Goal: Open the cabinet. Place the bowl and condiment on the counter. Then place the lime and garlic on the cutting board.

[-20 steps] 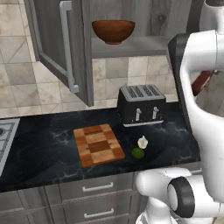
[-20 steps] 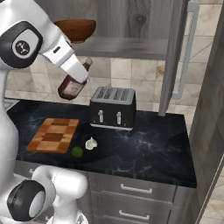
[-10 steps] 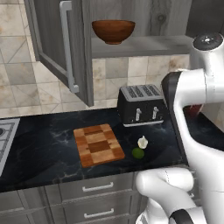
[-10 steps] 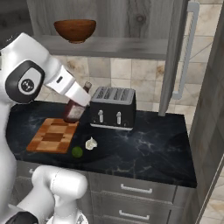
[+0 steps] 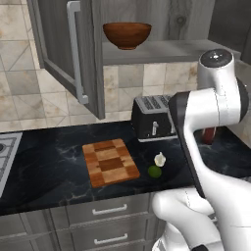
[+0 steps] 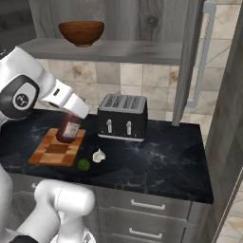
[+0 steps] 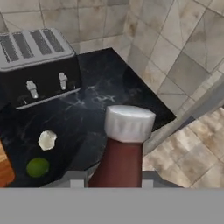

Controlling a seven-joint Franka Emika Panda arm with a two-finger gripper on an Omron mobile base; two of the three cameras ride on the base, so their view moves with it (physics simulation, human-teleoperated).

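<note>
Use the toaster (image 6: 122,116) as your reference. The gripper (image 7: 108,183) is closed on the condiment bottle (image 6: 69,128), held in the air left of the toaster in the right base view. The bowl (image 5: 127,35) sits on the open cabinet (image 5: 162,49) shelf above the toaster. The garlic (image 5: 160,159) and lime (image 5: 155,171) lie on the counter (image 6: 161,156) in front of the toaster, apart from the cutting board (image 5: 110,162).

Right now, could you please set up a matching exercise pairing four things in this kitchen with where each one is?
Things:
1. bowl
2. condiment
3. lime
4. toaster

Places:
A. on the counter beside the garlic
B. held in the gripper
C. on the cabinet shelf
D. standing at the back of the counter

Pairs: 1-C, 2-B, 3-A, 4-D
</note>
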